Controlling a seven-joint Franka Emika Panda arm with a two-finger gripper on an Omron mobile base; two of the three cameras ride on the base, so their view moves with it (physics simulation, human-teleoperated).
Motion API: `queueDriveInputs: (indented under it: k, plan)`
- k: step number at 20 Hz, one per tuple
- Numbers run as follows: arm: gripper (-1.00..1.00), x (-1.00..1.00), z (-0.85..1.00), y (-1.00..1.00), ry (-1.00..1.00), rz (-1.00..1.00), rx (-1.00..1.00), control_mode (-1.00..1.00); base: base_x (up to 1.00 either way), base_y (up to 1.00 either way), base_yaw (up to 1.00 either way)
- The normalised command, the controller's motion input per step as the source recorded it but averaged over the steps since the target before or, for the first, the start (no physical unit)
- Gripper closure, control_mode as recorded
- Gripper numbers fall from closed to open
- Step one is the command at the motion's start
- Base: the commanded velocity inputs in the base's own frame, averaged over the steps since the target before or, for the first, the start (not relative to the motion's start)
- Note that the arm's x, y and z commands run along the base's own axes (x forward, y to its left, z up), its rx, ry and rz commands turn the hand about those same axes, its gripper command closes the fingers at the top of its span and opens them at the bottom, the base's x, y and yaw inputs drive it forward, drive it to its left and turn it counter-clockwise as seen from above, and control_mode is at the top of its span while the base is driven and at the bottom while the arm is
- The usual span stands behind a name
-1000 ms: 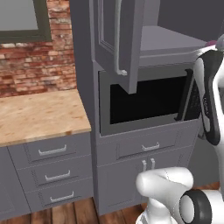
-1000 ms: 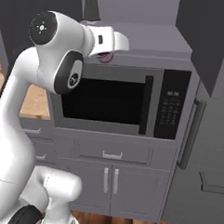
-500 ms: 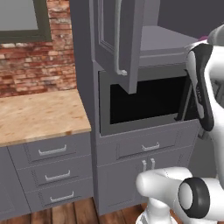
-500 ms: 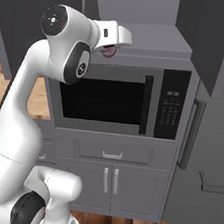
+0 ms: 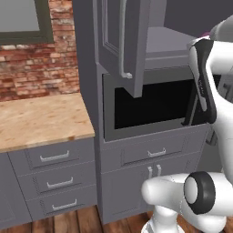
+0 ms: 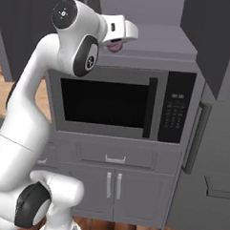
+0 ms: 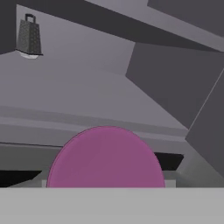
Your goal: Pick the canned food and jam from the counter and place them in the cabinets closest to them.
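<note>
Jam jar (image 6: 114, 46) small, rigid, probably light, glass-slick; gripper (image 6: 117, 42) clenched on it near cabinet shelf (image 6: 154, 38); best held across sides.

Built-in black microwave (image 6: 112, 105) at centre, keypad at its 3 o'clock. Box grater (image 7: 29, 38) upright at 10 o'clock in hand view. Wooden countertop (image 5: 41, 120) at 9 o'clock of microwave, brick wall (image 5: 43, 68) behind, grey drawers (image 5: 54, 182) below. Wood floor (image 5: 68, 223) at 6 o'clock.
</note>
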Motion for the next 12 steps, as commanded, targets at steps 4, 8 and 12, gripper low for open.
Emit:
queueDriveInputs:
  k: [4,8,12]
  plan:
    - [1.00,0.09,0.00,0.00,0.00,0.00,0.00,-1.00,0.00,0.00,0.00]
    - [1.00,0.00,0.00,0.00,0.00,0.00,0.00,-1.00,0.00,0.00,0.00]
    - [1.00,0.11,0.00,0.00,0.00,0.00,0.00,-1.00,0.00,0.00,0.00]
